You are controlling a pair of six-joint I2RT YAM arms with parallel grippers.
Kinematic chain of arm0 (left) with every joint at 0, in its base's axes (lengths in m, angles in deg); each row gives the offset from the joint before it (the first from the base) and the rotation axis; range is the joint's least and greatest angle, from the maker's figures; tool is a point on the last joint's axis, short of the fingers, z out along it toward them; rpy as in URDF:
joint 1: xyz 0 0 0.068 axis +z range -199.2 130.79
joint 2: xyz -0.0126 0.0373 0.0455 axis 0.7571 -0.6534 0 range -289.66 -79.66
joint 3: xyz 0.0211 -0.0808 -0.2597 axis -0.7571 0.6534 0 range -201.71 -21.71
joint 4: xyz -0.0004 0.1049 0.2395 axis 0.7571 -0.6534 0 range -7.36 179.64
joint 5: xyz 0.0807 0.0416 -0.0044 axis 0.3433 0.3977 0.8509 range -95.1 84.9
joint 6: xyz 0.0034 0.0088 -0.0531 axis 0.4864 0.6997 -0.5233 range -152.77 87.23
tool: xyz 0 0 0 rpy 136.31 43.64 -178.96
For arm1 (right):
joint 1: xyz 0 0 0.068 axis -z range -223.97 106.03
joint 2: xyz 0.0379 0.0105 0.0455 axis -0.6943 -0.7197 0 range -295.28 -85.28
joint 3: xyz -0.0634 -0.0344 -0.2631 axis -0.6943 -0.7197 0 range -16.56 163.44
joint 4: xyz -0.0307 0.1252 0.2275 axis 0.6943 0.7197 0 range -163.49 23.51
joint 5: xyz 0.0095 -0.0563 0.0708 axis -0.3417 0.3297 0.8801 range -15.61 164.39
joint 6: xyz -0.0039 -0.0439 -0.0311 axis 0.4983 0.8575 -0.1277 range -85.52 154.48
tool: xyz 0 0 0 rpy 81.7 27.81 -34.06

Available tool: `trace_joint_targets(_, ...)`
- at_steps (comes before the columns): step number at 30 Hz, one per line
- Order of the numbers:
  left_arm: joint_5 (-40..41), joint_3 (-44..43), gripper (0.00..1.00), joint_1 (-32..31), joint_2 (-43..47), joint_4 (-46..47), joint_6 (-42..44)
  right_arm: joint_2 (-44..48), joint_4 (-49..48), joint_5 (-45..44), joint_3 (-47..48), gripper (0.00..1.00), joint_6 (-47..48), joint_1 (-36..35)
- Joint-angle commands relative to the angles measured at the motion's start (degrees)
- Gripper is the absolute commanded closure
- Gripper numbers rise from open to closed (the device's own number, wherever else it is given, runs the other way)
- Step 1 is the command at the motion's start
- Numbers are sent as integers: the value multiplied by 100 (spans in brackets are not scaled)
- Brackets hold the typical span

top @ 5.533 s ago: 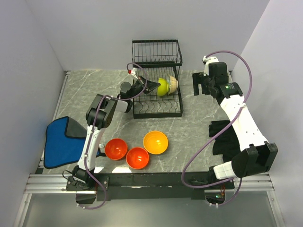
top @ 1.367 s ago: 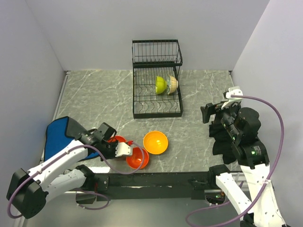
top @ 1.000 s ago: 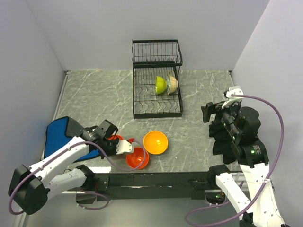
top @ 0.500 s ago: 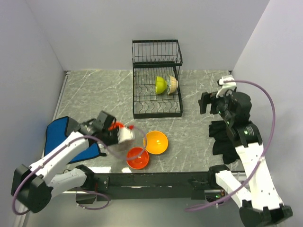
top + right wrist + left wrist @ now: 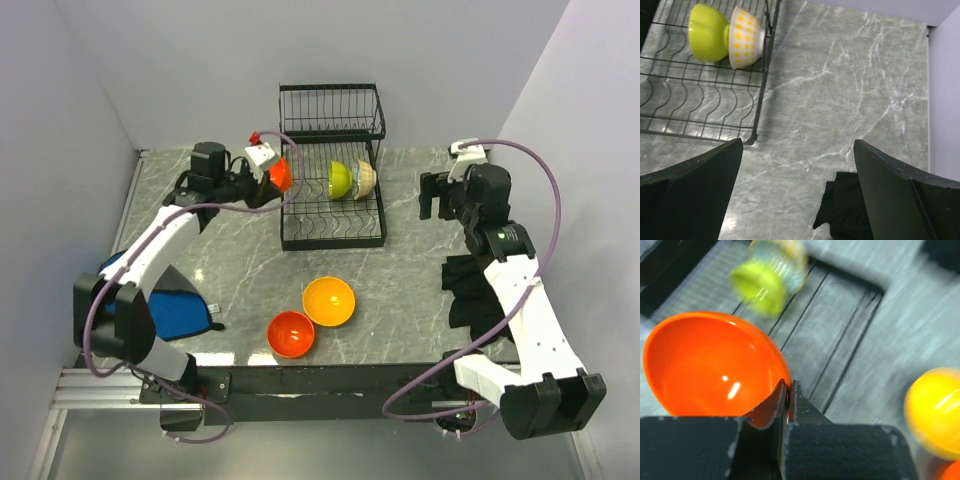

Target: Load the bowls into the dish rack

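My left gripper is shut on the rim of a red-orange bowl, held in the air at the left side of the black wire dish rack. In the left wrist view the jaws pinch that bowl's rim. A lime green bowl and a cream patterned bowl stand on edge in the rack's lower tier; both also show in the right wrist view. A second red-orange bowl and an orange bowl sit on the table. My right gripper is open and empty, right of the rack. No blue bowl shows.
A blue folded cloth lies at the table's left edge. A black cloth lies at the right, under my right arm, and shows in the right wrist view. White walls close in the table on three sides.
My left gripper lifted one red-orange bowl from the near table and carried it up to the rack's left side. My right arm stayed at the rack's right side.
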Motion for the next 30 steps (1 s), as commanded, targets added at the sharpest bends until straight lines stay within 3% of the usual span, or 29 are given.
trace_joint_targets(1,-1555,213,99,-38,-412,2296,-2373,-99,-417,-200,314,0,206,66)
trace_joint_targets(6,-2252,-58,99,-29,-1412,3562,-4184,-354,-269,-165,630,0,153,224)
trace_joint_targets(12,-2517,-156,99,-12,-2608,6276,-6891,-346,-339,-174,455,0,136,224)
trace_joint_targets(20,-2077,-199,99,-29,-3260,7158,-7395,-415,-155,-191,507,0,119,233)
trace_joint_targets(30,-1822,-753,99,-64,-4059,7431,-7571,-626,-67,-200,657,0,119,233)
